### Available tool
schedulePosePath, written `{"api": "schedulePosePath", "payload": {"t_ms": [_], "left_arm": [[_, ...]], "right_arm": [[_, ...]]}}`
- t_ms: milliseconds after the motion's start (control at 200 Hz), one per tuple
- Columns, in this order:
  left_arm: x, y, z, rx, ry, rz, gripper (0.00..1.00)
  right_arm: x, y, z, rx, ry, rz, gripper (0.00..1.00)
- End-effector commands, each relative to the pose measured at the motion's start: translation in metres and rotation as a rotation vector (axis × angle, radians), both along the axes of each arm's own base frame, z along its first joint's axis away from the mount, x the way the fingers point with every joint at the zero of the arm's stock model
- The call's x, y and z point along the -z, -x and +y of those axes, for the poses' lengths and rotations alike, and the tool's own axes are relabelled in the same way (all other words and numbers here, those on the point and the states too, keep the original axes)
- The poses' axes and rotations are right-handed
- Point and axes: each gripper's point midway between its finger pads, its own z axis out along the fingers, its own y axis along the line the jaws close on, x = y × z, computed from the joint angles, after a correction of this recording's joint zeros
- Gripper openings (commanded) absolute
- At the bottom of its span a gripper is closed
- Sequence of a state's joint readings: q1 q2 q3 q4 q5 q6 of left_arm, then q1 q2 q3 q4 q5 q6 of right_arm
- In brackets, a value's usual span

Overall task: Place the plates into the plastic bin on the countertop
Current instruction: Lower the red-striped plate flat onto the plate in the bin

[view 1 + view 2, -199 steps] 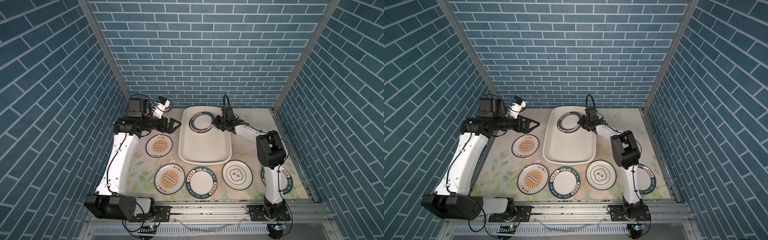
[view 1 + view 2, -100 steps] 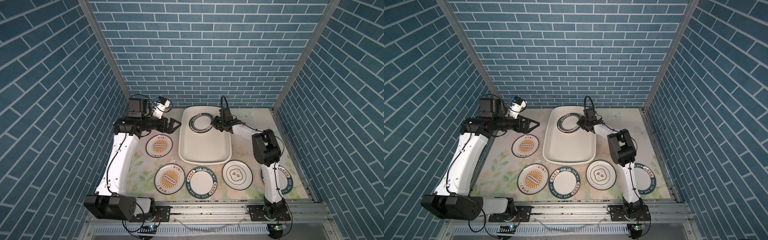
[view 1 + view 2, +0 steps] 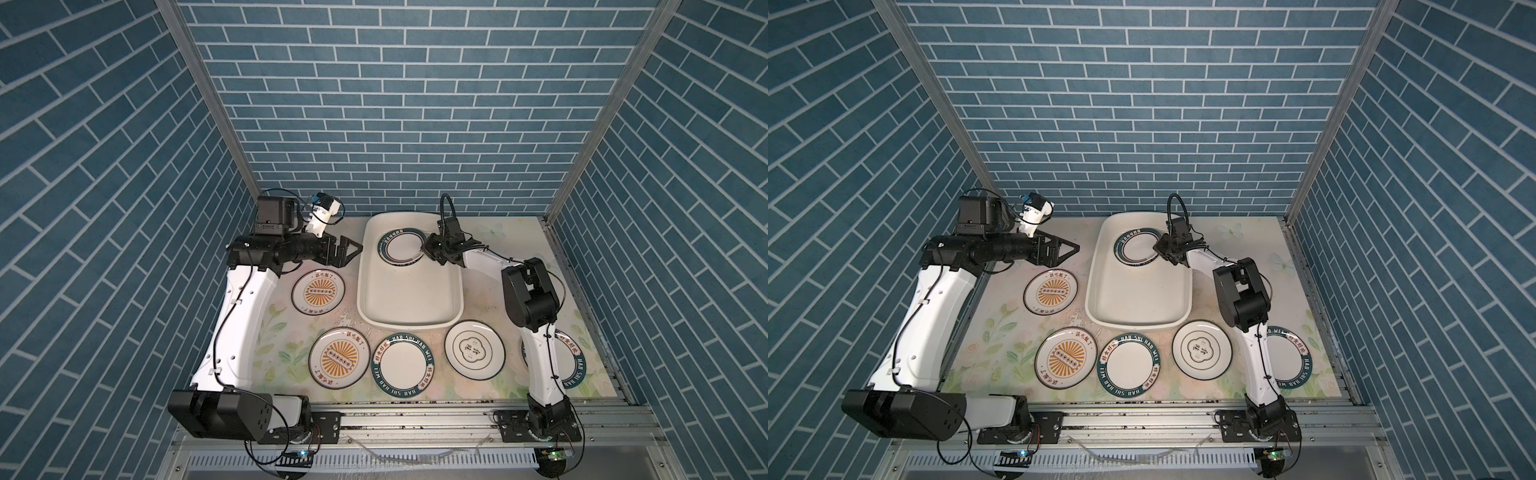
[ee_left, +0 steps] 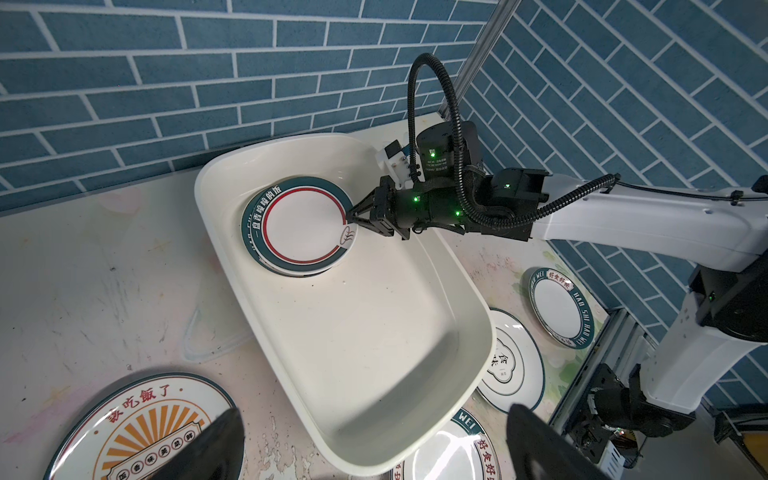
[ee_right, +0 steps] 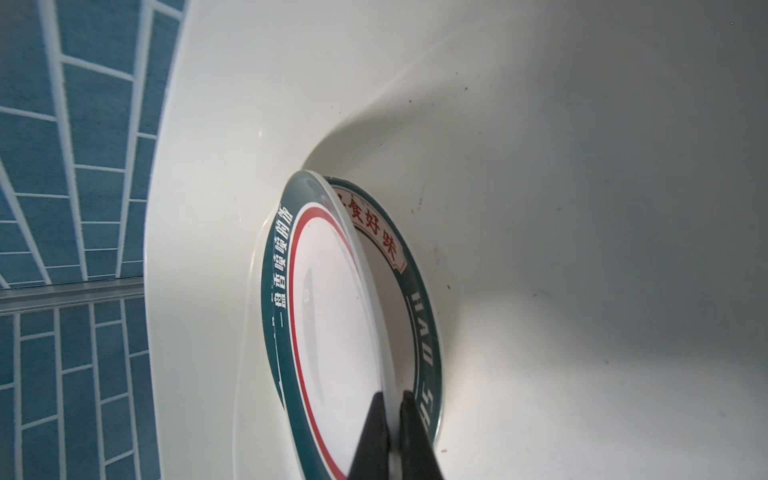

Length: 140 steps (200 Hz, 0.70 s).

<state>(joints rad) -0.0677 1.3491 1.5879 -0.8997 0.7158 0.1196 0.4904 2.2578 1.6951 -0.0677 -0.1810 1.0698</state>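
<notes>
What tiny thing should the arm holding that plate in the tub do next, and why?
Probably lower that edge and open: the right gripper pinches the red-ringed plate by its rim, tilted over the lower plate lying in the plastic bin.

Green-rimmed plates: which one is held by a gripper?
The red-ringed plate inside the plastic bin, tilted over another green-rimmed plate. The right gripper pinches its edge; the two others lie untouched on the countertop.

Our left gripper (image 3: 353,254) hangs wide open at far left, pointing right; our right gripper (image 3: 424,248), reaching far and leftward, is pinched tight.
</notes>
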Motion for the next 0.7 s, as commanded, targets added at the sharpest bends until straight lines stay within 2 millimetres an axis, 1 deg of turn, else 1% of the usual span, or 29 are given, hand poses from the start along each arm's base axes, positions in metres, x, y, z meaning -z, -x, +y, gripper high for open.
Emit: {"api": "schedulePosePath", "payload": {"t_ms": [0, 255, 460, 695], "left_arm": [[-0.002, 0.001, 0.001, -0.001, 0.012, -0.007, 1.0], [-0.002, 0.001, 0.001, -0.002, 0.012, -0.007, 1.0], [-0.003, 0.001, 0.002, -0.005, 0.013, -0.01, 1.0], [-0.003, 0.001, 0.002, -0.005, 0.016, -0.009, 1.0]], "right_arm": [[0.001, -0.003, 0.006, 0.006, -0.02, 0.009, 0.02], [0.006, 0.0, 0.006, 0.004, -0.019, 0.027, 0.12], [0.013, 0.006, 0.002, 0.008, -0.006, 0.044, 0.16], [0.015, 0.007, 0.001, 0.008, -0.002, 0.051, 0.18]]}}
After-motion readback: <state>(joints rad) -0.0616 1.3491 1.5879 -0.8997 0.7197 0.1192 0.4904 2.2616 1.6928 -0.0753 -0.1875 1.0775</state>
